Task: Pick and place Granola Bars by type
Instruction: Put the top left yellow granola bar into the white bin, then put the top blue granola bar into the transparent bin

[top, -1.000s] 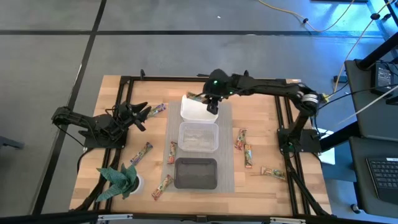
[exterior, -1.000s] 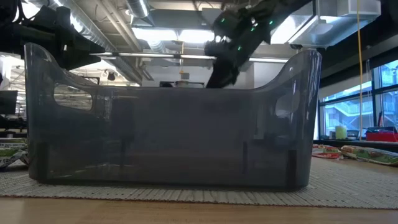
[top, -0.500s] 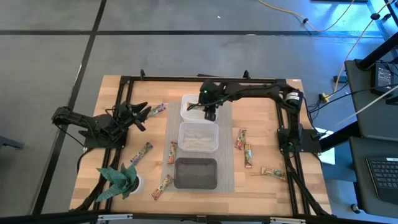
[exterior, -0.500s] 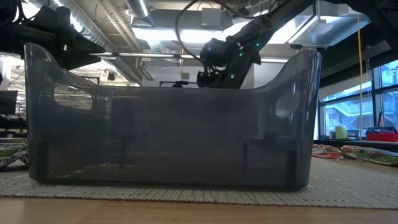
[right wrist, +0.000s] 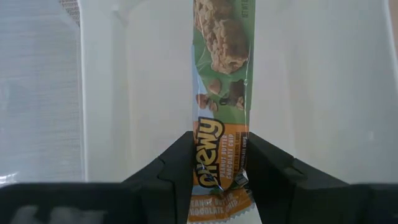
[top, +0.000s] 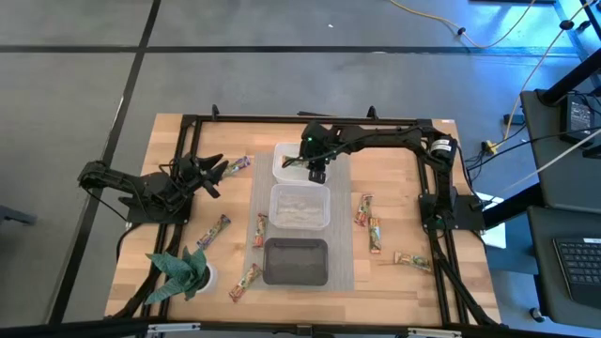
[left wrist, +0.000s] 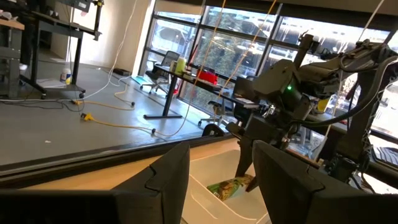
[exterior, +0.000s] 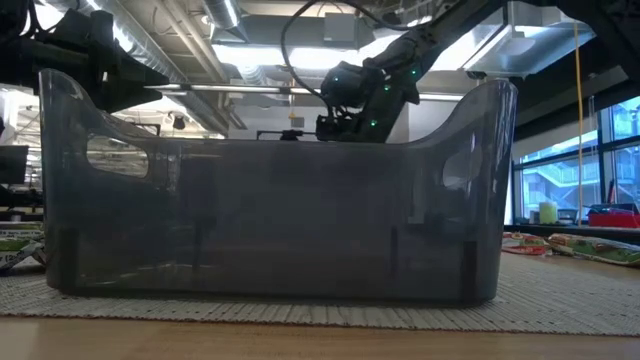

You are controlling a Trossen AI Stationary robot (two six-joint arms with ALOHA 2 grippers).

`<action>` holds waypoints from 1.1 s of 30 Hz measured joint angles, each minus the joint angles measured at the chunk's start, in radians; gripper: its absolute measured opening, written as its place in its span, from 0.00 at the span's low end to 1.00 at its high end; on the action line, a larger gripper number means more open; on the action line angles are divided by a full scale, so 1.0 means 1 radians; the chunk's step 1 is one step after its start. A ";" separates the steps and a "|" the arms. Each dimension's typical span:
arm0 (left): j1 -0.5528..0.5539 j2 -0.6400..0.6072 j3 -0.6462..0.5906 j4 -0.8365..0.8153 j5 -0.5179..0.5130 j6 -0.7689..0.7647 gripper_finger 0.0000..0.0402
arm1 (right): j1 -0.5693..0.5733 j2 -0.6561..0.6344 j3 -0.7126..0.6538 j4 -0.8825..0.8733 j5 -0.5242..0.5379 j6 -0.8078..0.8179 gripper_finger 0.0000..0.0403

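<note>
Placing step: the right gripper (right wrist: 217, 163), pinching a green Chewy granola bar (right wrist: 222, 93), hangs inside the white tub (top: 293, 164) below it; next it should release. Left gripper (top: 208, 173) waits, spread.

Both arms are basically all matte black, chunky jointed links with rounded housings at each joint. The right arm (top: 385, 137) has a silvery-grey motor block at its shoulder end and a small green LED glowing near the wrist; you can spot that same green dot from the left wrist cam and the low view too. A black cable loops up off its wrist section. The left arm (top: 141, 188) looks the same build, just darker overall. Fingers (right wrist: 168, 180) are flat, angular black plastic with stepped edges.
</note>
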 joint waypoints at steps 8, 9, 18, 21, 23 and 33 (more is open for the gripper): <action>0.000 0.000 0.000 0.000 0.000 0.000 0.42 | 0.000 0.000 0.000 0.000 -0.001 0.000 0.34; 0.000 0.000 0.000 0.000 0.000 0.000 0.42 | 0.000 0.000 0.000 0.000 -0.001 0.000 0.34; 0.000 0.000 0.000 0.000 0.000 0.000 0.42 | 0.000 0.000 0.000 0.000 -0.020 0.000 0.34; 0.000 0.000 0.000 0.000 0.000 0.000 0.42 | 0.000 0.000 0.000 0.000 -0.020 0.000 0.34; 0.000 0.000 0.000 0.000 0.000 0.000 0.42 | 0.000 0.000 0.000 0.000 -0.020 0.000 0.36; 0.000 0.000 0.000 0.000 0.000 0.000 0.42 | 0.000 -0.009 0.033 -0.063 -0.007 0.040 0.55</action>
